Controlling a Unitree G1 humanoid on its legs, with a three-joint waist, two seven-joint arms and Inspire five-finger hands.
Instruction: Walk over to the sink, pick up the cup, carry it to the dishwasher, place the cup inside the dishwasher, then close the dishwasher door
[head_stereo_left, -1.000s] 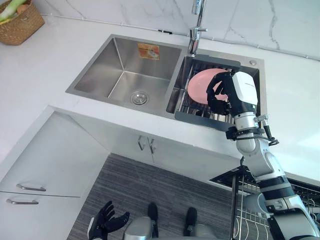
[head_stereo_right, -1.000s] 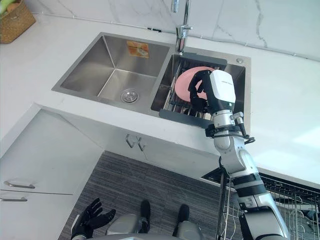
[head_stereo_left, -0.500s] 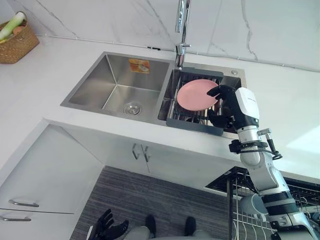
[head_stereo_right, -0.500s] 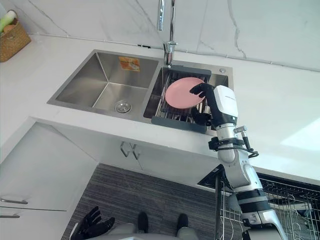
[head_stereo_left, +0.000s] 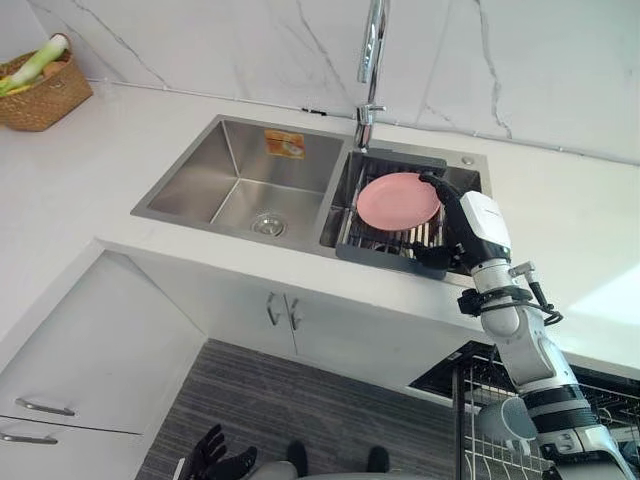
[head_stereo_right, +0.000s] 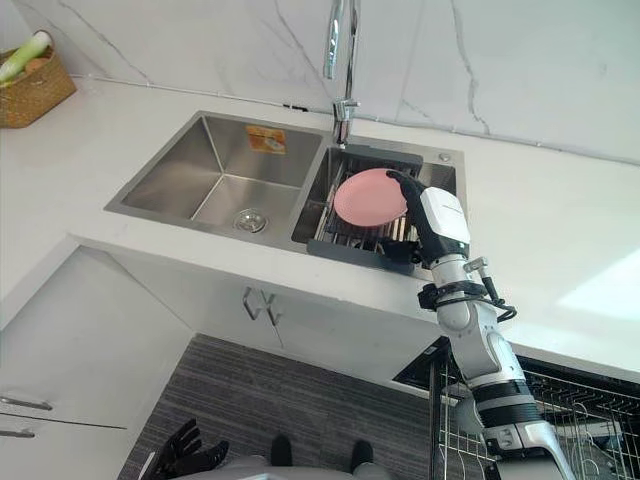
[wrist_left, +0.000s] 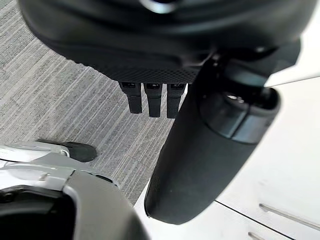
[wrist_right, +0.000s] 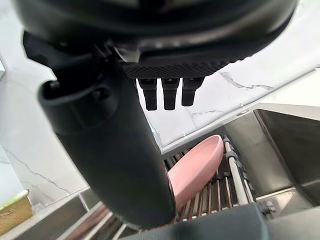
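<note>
Pink stoneware or plastic, the thing at the right hand (head_stereo_left: 458, 225) is a plate (head_stereo_left: 398, 200), not a cup. It leans on edge in the dark rack (head_stereo_left: 385, 252) that fills the right basin of the steel sink (head_stereo_left: 195, 180), its face turned up and towards the robot. The rack's bars hold it tilted, so the rim stands clear and can be caught from the side.

The right arm comes in from the lower right. The hand is at the plate's right rim, fingers (head_stereo_left: 437, 186) straight and reaching over the upper edge. The wrist view shows the thumb (wrist_right: 110, 150) held well apart from them, with the plate past it and nothing clamped. The hand looks set to bracket the rim between fingers and thumb. I cannot tell whether the fingertips touch the plate.

The left hand (head_stereo_left: 218, 462) hangs low over the floor, fingers loose and apart, holding nothing. It probably plays no part in this step.

The step in hand is judged to be the grasp, early in the task. The dishwasher's wire basket (head_stereo_right: 575, 395) stands pulled out just below the counter at the robot's right — a short carry. The risk is that a tilted plate could slide along the bars if it is pushed before the thumb closes.
</note>
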